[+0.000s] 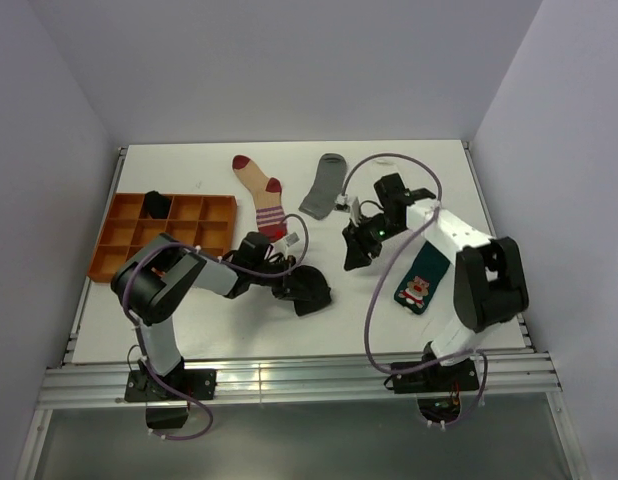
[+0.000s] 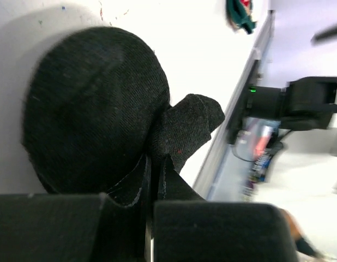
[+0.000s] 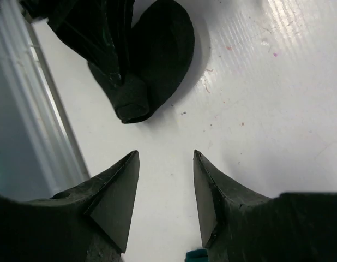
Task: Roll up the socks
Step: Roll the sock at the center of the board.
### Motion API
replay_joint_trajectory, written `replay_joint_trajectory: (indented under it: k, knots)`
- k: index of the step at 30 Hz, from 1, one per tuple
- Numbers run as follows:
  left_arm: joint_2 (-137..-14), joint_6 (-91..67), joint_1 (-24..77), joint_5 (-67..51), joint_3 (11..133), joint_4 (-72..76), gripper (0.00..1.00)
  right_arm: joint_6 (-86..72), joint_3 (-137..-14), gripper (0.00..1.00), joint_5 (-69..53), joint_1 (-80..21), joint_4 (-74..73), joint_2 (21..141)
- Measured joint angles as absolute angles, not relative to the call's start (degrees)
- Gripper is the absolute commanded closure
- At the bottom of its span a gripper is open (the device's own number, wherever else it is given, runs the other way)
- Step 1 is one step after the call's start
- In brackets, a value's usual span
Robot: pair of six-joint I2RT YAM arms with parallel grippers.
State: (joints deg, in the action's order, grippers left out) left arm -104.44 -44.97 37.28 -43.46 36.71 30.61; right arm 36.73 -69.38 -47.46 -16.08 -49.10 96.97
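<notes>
- Top external: the black sock lies bunched on the table, near the front edge. The left gripper is at its left side. Whether the jaws are closed cannot be told from this angle.
- The right gripper hangs just behind and to the right of the black sock, apart from it.
- The teal sock lies flat to the right of the black sock, well apart. The striped sock and the grey sock lie behind it, and the orange tray sits to its left and further back.
- Left wrist: the left gripper is pinched tight on a fold of the black sock. The rest of the sock bulges in a rounded mound beyond the fingers. A corner of the teal sock shows far beyond it.
- Right wrist: the right gripper stands about half open, with only bare table between its fingers. The black sock lies ahead of the tips, not touching them. The left gripper reaches onto it from the upper left.
</notes>
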Motion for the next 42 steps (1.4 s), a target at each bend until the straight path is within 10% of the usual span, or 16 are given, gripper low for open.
replay_joint_trajectory:
  k: [13, 27, 42]
  knots:
    - [-113.9, -58.5, 35.7, -55.8, 43.0, 28.7, 1.0, 40.9, -40.9, 0.39, -34.3, -35.4, -23.3, 71.2]
    - [-115.4, -54.7, 34.9, -58.1, 49.0, 16.7, 1.0, 46.7, -31.9, 0.4, -14.9, -54.7, -10.2, 71.2]
    - [-115.3, -50.9, 34.1, -58.3, 50.4, 12.3, 0.85, 46.3, -36.1, 0.79, -7.0, -55.7, -7.4, 81.4]
